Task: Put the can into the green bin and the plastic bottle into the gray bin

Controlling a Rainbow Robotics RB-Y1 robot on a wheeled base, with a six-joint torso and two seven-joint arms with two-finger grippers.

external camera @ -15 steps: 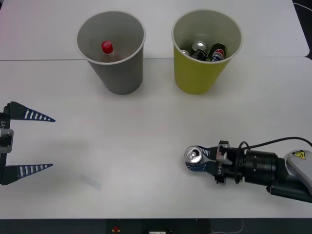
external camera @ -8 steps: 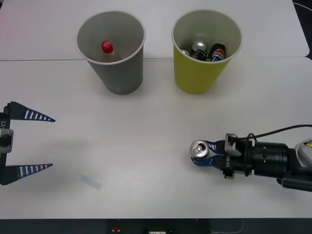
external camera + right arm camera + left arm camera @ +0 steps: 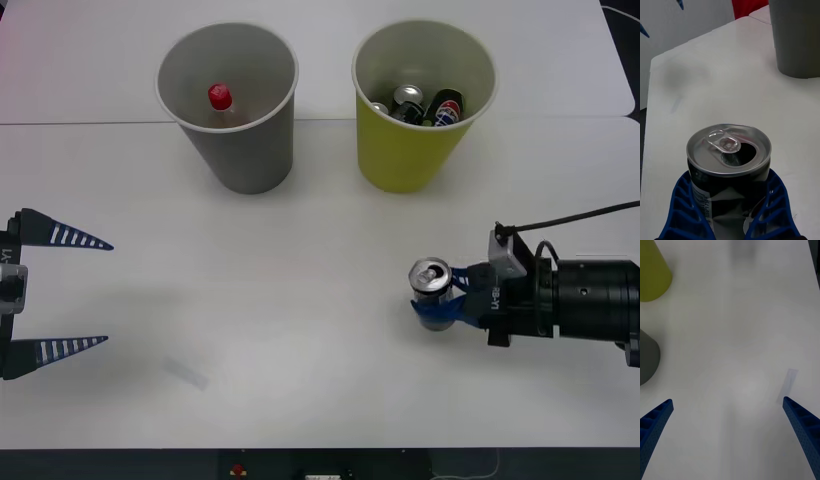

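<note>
My right gripper (image 3: 440, 297) is shut on the can (image 3: 431, 282), a silver-topped can with dark sides, held upright at the table's right front. In the right wrist view the can (image 3: 729, 165) stands between my blue fingers (image 3: 685, 206). The green bin (image 3: 423, 100) stands at the back right with other cans inside. At the back left is the gray bin (image 3: 232, 105), and the plastic bottle (image 3: 221, 100) with its red cap rests inside it. My left gripper (image 3: 60, 292) waits open at the left edge.
A dark blue can with a logo (image 3: 446, 107) lies in the green bin among silver ones. A small clear scrap (image 3: 187, 372) lies on the table near the front left. The white table (image 3: 300, 250) is bare between the bins and the grippers.
The right gripper has moved right and lifted, raising the can. The left arm has not moved.
</note>
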